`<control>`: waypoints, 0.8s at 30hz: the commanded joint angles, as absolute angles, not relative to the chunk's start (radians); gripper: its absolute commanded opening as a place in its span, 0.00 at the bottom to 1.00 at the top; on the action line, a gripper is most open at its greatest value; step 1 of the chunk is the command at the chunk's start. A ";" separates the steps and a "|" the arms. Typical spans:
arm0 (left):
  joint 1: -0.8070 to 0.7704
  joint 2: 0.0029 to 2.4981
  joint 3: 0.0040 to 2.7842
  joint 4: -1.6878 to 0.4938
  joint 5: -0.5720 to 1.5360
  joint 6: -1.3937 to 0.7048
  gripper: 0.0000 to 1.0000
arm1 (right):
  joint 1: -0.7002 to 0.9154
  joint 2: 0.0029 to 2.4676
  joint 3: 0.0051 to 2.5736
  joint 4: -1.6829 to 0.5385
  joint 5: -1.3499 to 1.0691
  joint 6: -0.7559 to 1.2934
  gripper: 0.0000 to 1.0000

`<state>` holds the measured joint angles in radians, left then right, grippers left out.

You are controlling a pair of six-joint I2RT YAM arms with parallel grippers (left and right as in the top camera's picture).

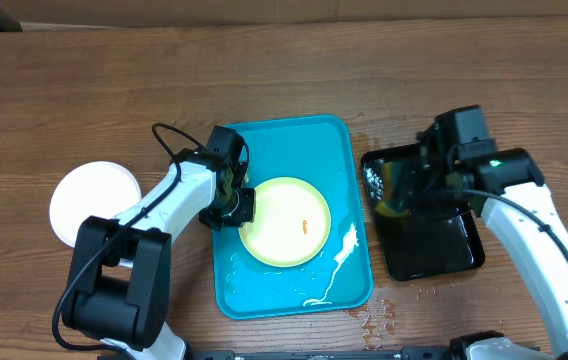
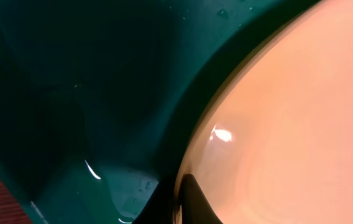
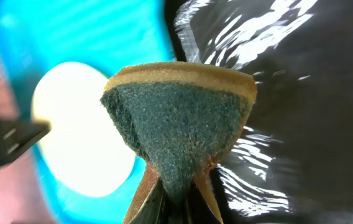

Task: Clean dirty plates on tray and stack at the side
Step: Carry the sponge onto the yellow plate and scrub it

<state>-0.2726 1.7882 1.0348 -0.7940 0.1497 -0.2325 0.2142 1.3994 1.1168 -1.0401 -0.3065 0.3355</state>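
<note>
Right wrist: hand (image 3: 176,198) pinching sponge (image 3: 179,121)

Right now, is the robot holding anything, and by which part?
The right tool pinches a green-and-yellow sponge by its narrow end. The left tool is at the left rim of the pale plate; a grip there cannot be told.

A glossy black tray (image 1: 434,250) lies right of centre on the wooden table (image 1: 264,60), under a green-and-yellow sponge (image 3: 179,124).
</note>
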 commanded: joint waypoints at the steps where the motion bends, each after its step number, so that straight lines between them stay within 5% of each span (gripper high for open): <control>1: -0.269 1.865 1.023 -0.780 0.131 -0.233 0.04 | 0.295 1.391 1.136 -1.027 -0.405 0.372 0.04; 12: -0.269 1.890 1.023 -0.735 0.177 -0.233 0.04 | 0.587 1.527 1.117 -0.834 -0.229 0.659 0.04; 24: -0.269 1.890 1.024 -0.751 0.176 -0.232 0.04 | 0.675 1.809 1.118 -0.630 -0.223 0.717 0.04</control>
